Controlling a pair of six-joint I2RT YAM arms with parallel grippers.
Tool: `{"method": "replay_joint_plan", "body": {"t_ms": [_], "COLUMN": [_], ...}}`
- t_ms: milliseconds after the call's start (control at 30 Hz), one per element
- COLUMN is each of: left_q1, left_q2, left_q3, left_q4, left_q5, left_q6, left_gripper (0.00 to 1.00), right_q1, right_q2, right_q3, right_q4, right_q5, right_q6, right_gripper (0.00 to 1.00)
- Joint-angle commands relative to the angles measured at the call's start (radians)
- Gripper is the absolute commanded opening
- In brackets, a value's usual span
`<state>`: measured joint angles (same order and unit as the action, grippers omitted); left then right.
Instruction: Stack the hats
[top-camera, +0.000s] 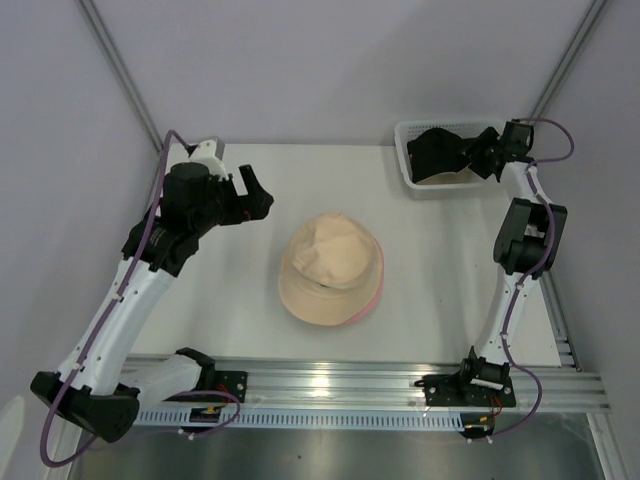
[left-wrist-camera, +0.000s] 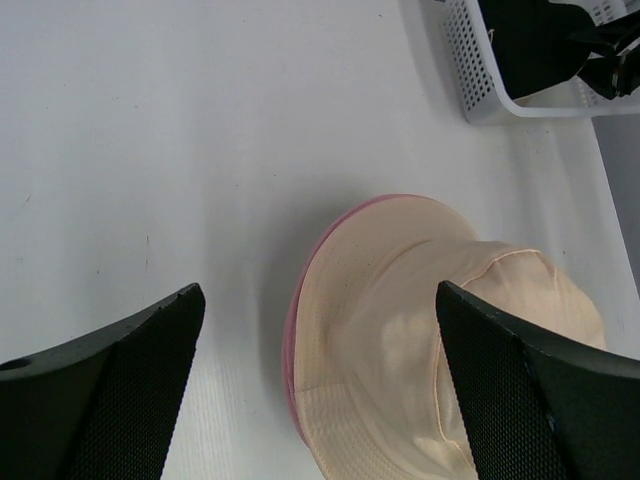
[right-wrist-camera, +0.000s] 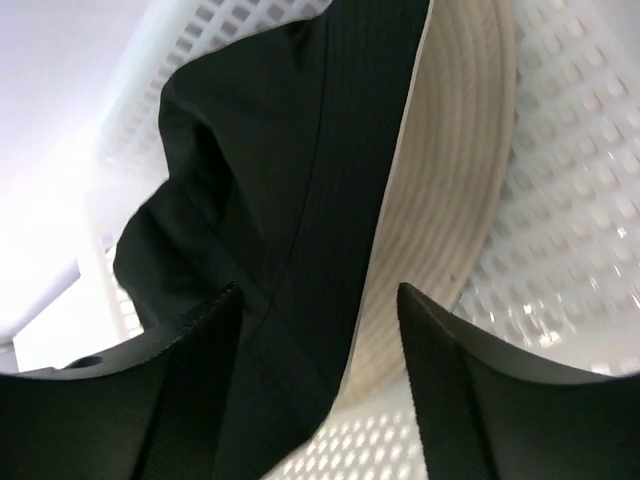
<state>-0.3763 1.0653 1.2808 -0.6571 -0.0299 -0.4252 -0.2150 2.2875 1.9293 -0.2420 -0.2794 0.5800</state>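
Counter (top-camera: 450, 290): a white top, walled in pale grey, with both arms bolted at its near edge.
Beige hat (top-camera: 330, 268): laid crown-up near the middle of the counter. A pink edge is shown along its brim, and it is kept apart from both sets of jaws.
Basket (top-camera: 405, 150): a white mesh one, set at the far right corner of the counter.
Black hat (top-camera: 435, 152): bunched inside the basket, with pale ribbed fabric (right-wrist-camera: 450, 200) lying against it.
Left jaws: spread wide with nothing gripped, and held above the counter just left of the beige hat. From the wrist view, the hat's brim is seen between the fingers (left-wrist-camera: 100, 400).
Right jaws: lowered into the basket. The fingers (right-wrist-camera: 470, 400) are parted and black hat fabric is seen in the gap. Whether it is pinched cannot be told.
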Motion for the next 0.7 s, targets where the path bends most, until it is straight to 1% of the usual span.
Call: {"method": "replay_joint_plan", "body": {"t_ms": [0, 67, 100, 133, 233, 333, 367, 400, 433, 467, 533, 567, 600, 667], "left_q1": [0.01, 0.013, 0.014, 0.016, 0.022, 0.034, 0.039, 0.042, 0.053, 0.057, 0.071, 0.074, 0.076, 0.08], "left_q2": [0.036, 0.05, 0.056, 0.062, 0.062, 0.056, 0.055, 0.056, 0.056, 0.052, 0.044, 0.039, 0.03, 0.018], "left_q3": [0.048, 0.057, 0.06, 0.061, 0.063, 0.057, 0.055, 0.06, 0.063, 0.064, 0.071, 0.072, 0.075, 0.095], "left_q4": [0.036, 0.04, 0.043, 0.043, 0.047, 0.054, 0.053, 0.051, 0.054, 0.065, 0.083, 0.094, 0.105, 0.145], "left_q5": [-0.018, -0.011, -0.01, -0.008, -0.002, 0.011, 0.016, 0.022, 0.054, 0.083, 0.123, 0.14, 0.159, 0.221], "left_q6": [0.026, 0.026, 0.026, 0.026, 0.028, 0.022, 0.016, 0.01, -0.001, -0.012, -0.02, -0.021, -0.021, -0.02], "left_gripper": [0.99, 1.0, 1.0, 1.0, 1.0, 0.99, 0.99, 1.0, 0.99, 1.0, 1.0, 1.0, 1.0, 1.0], "right_q1": [0.009, 0.016, 0.019, 0.022, 0.032, 0.046, 0.051, 0.06, 0.066, 0.083, 0.103, 0.115, 0.144, 0.179], "right_q2": [0.062, 0.081, 0.084, 0.081, 0.035, -0.071, -0.133, -0.164, -0.196, -0.257, -0.315, -0.339, -0.383, -0.422], "right_q3": [0.088, 0.099, 0.103, 0.117, 0.131, 0.135, 0.137, 0.135, 0.131, 0.12, 0.116, 0.115, 0.115, 0.119], "right_q4": [0.055, 0.082, 0.104, 0.112, 0.139, 0.19, 0.202, 0.229, 0.269, 0.32, 0.369, 0.391, 0.432, 0.455], "right_q5": [-0.024, -0.038, -0.059, -0.073, -0.119, -0.199, -0.219, -0.266, -0.294, -0.34, -0.382, -0.398, -0.429, -0.448], "right_q6": [0.033, 0.052, 0.063, 0.081, 0.098, 0.13, 0.147, 0.165, 0.185, 0.239, 0.286, 0.337, 0.357, 0.397], "right_gripper": [0.55, 0.35, 0.14, 0.01, 0.0, 0.0, 0.0, 0.0, 0.0, 0.0, 0.0, 0.0, 0.0, 0.0]}}
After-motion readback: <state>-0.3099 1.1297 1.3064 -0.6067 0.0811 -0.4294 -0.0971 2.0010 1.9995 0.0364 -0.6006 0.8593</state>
